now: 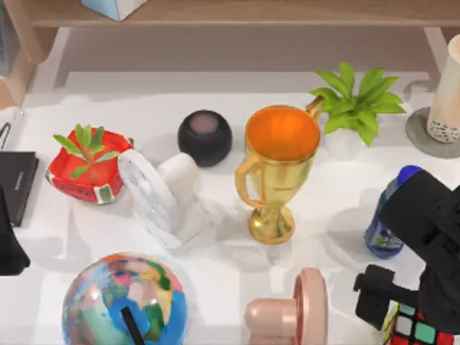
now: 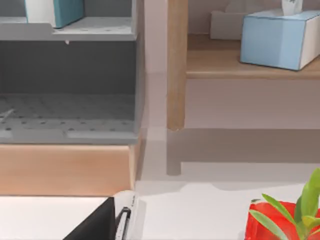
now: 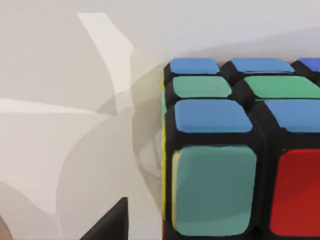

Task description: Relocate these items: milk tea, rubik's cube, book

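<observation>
The rubik's cube [image 1: 420,329] sits at the table's front right corner, and up close its blue, green and red squares [image 3: 215,150] show. My right gripper [image 1: 399,313] hangs open just above and to the left of it; one dark finger [image 3: 107,226] stands beside the cube without touching it. The milk tea [image 1: 447,93], a tall cream cup with dark dots at its base, stands on a grey coaster at the far right. The book [image 2: 60,10], teal with a pale edge, stands on a grey shelf. My left arm [image 1: 7,244] is parked at the left edge.
A blue-capped bottle [image 1: 392,215] stands close to my right arm. A gold trophy [image 1: 277,172], a pink object [image 1: 291,313], a globe [image 1: 126,302], a white fan [image 1: 162,190], a black speaker [image 1: 205,136] and two potted plants crowd the table. A light-blue box [image 2: 280,37] sits on the wooden shelf.
</observation>
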